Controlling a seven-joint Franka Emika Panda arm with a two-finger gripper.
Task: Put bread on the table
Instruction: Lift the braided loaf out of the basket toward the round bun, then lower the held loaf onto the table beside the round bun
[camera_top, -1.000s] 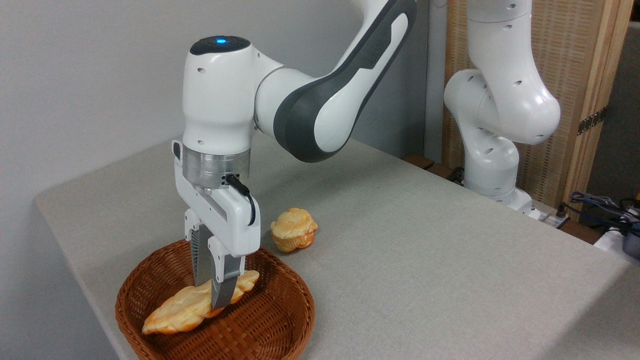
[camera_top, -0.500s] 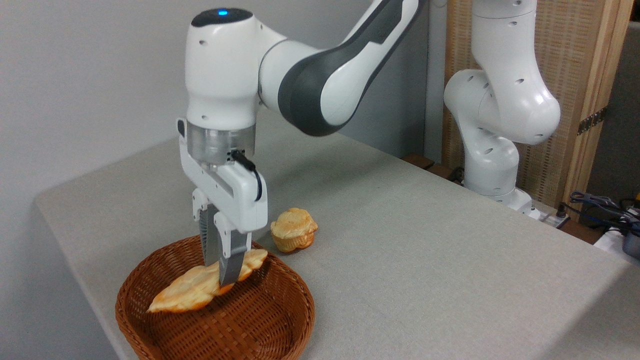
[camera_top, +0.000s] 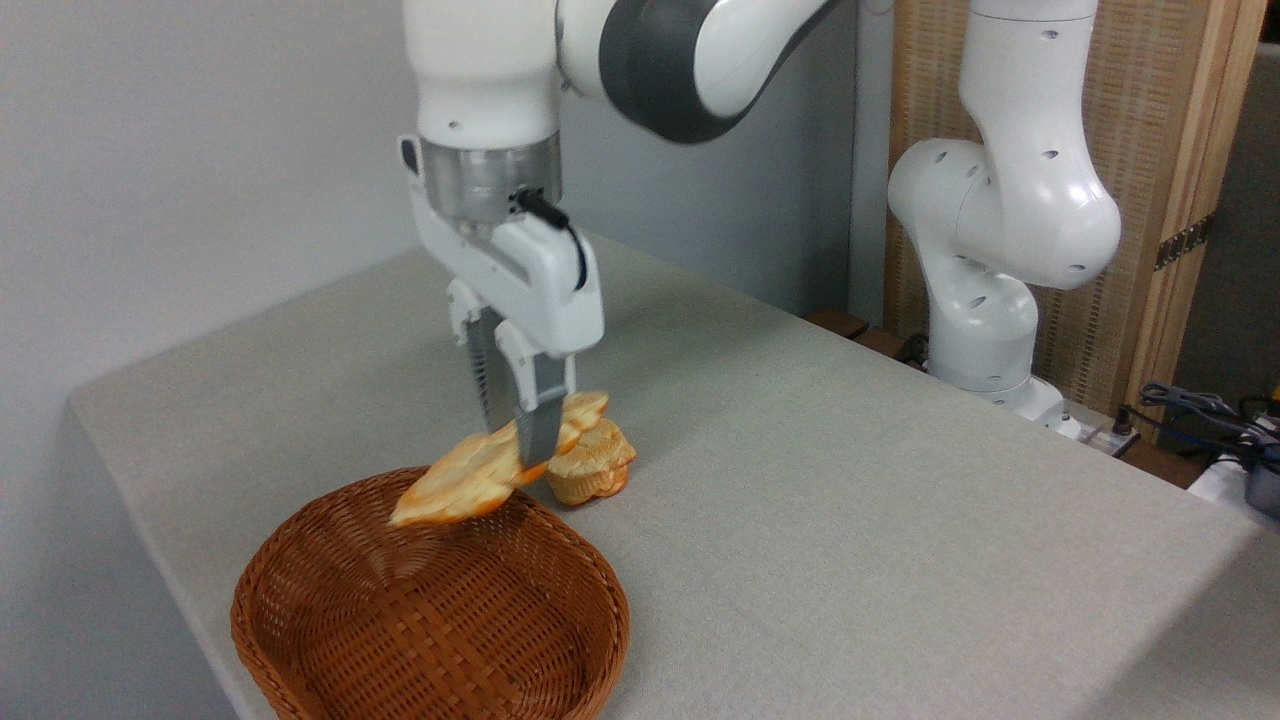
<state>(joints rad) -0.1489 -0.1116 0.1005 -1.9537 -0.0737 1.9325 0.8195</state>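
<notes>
- Far left, low in the picture, the brown woven basket (camera_top: 430, 610) sits on the grey-beige tabletop (camera_top: 850, 480) near its front-left edge, and nothing shows inside it, only bare wicker weave across the bottom and walls.
- Just above the basket's back rim, the bread (camera_top: 480, 470) hangs in the air, clear of the wicker. It is tilted: the pale golden end on the left dips toward the basket, and the other end rises to the right.
- The gripper (camera_top: 512, 440) points straight down, its fingers (camera_top: 536, 420) clamped narrow across the loaf, one on either side, right of the loaf's middle. The loaf is slightly blurred.
- Right behind the raised end of the loaf, a small round bun (camera_top: 592, 472) rests on the tabletop just beyond the basket. The loaf's tip overlaps it from this angle; I cannot tell whether the two touch.
- Further right, the tabletop runs bare and flat to its far corner.
- At the right, the white arm base (camera_top: 985, 320) stands at the tabletop's back edge, with a woven screen (camera_top: 1130, 150) behind it and some cables (camera_top: 1200, 405) at the far right edge.
</notes>
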